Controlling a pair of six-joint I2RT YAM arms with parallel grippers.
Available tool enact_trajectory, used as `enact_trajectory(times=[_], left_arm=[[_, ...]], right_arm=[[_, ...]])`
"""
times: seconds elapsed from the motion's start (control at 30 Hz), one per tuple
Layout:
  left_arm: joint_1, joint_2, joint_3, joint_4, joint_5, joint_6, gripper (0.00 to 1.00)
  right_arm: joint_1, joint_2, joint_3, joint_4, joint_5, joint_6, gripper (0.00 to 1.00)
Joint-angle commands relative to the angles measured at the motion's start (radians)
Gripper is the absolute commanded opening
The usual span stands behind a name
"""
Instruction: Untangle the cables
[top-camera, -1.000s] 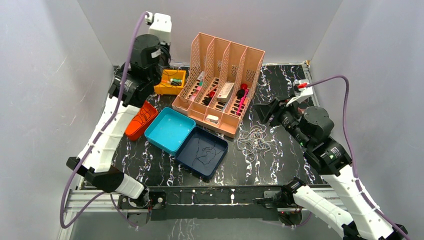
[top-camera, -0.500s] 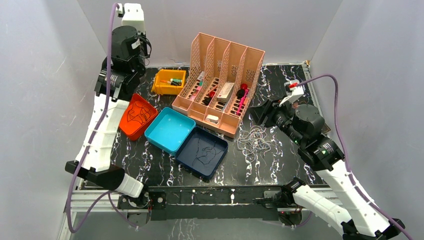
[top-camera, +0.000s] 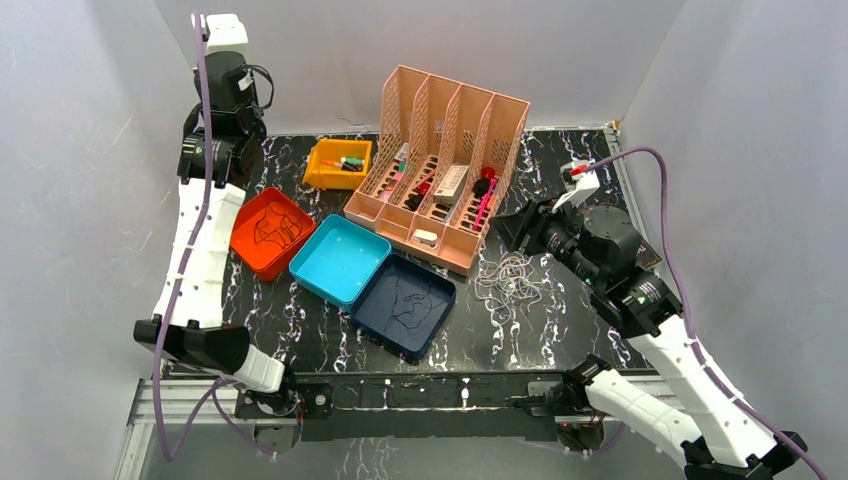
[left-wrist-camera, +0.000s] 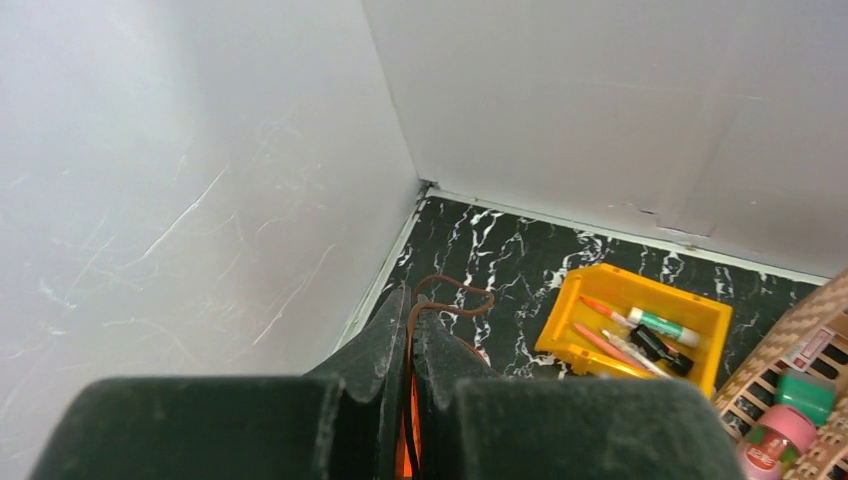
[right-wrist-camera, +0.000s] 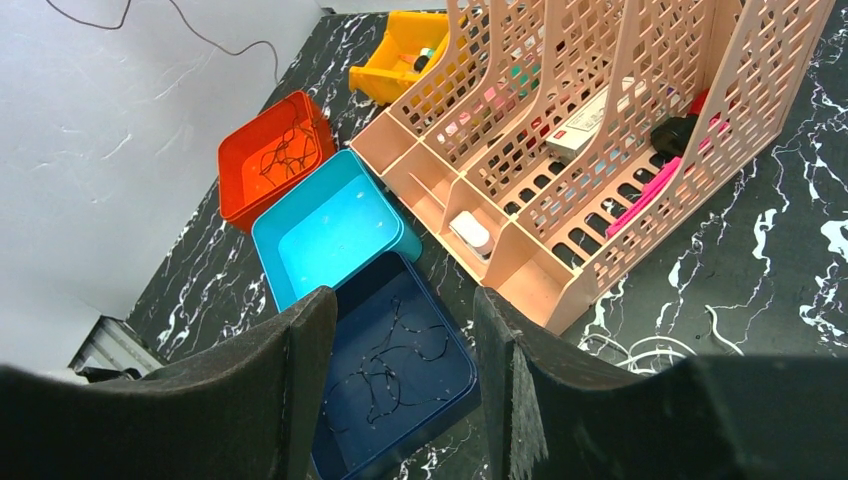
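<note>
Cables lie in three places: a pale tangle (top-camera: 508, 280) on the surface (top-camera: 560, 335) just before the right end of the pink file rack (top-camera: 455, 110), and dark cables (top-camera: 272, 225) in the orange tray (top-camera: 243, 243) and the navy tray (top-camera: 383, 332). Left claw (left-wrist-camera: 411, 310), high over the far left corner, is closed, pinching a brown cable (left-wrist-camera: 455, 295). Right claw (right-wrist-camera: 405, 300) hovers open and empty near the pale tangle.

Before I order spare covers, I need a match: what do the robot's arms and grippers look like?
Both the left arm and right arm have white link shells with black joint housings. A thick purple cable runs along each. The left gripper and right gripper have broad, dark fingers with a rough matte surface.
</note>
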Motion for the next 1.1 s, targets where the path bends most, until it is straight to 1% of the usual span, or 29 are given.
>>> enact_trajectory(times=[0.0,0.37,0.67,0.97,1.07], left_arm=[[0.055,-0.02,-0.016,0.014,0.0,-0.038,0.0],[0.09,-0.055,-0.025,0.018,0.0,-0.056,0.0],[0.09,-0.041,0.079,0.005,0.09,-0.062,0.0],[0.091,-0.06,0.056,0.026,0.032,-0.032,0.0],[0.09,-0.075,0.025,0.042,0.012,-0.026,0.0]], right_arm=[[0.002,0.0,-0.001,0.071,-0.017,0.009,0.61],[0.002,0.013,-0.002,0.081,-0.032,0.011,0.61],[0.003,0.013,-0.015,0.099,-0.042,0.024,0.62],[0.001,0.022,-0.014,0.105,-0.052,0.028,0.62],[0.001,0.03,-0.014,0.11,-0.061,0.029,0.62]])
